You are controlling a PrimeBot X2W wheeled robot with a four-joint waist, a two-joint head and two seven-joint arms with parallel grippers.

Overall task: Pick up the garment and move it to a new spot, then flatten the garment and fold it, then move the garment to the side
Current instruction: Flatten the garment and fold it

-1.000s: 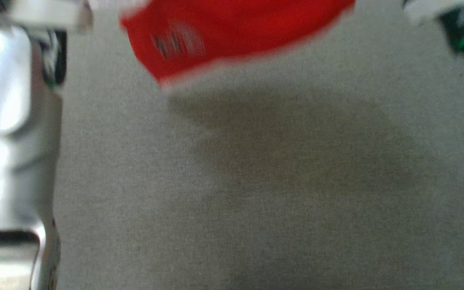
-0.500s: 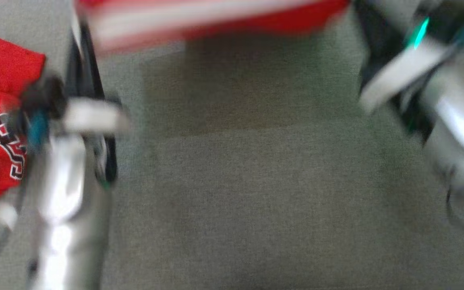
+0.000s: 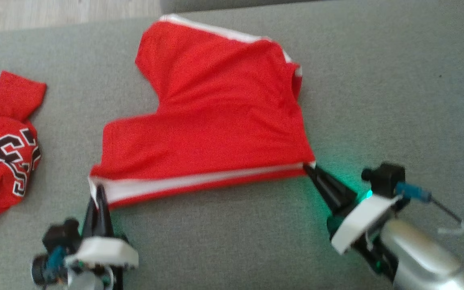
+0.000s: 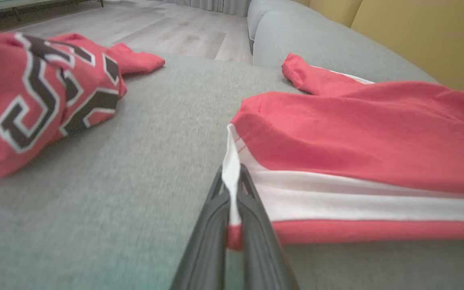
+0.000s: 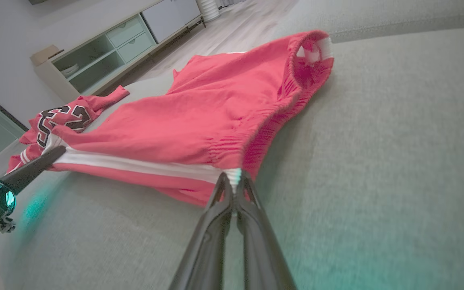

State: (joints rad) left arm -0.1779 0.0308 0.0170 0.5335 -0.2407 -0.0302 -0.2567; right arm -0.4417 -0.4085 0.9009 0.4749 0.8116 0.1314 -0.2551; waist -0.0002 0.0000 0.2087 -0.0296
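Note:
The garment (image 3: 216, 117) is a pair of red shorts with a white side stripe, lying spread on the grey cushion (image 3: 377, 100). My left gripper (image 3: 98, 191) is shut on the striped corner at the leg hem, and in the left wrist view the white fabric is pinched between its fingertips (image 4: 232, 189). At the other end of the stripe my right gripper (image 3: 310, 167) is shut on the waistband corner, shown close up in the right wrist view (image 5: 234, 179). The stripe edge runs taut between the two grippers. The far leg of the garment (image 4: 357, 141) rests flat with some wrinkles.
A second red garment (image 3: 2, 153) with black-and-white numbers lies crumpled at the cushion's left. Wooden floor (image 3: 54, 12) shows beyond the far left edge. The sofa backrest (image 4: 328, 40) rises behind the shorts. Bare grey cushion stretches to the right and in front.
The head view has swung and steadied. The garment, earlier blurred at the top of the view above its shadow, now lies spread on the cushion, with both grippers still pinching its corners.

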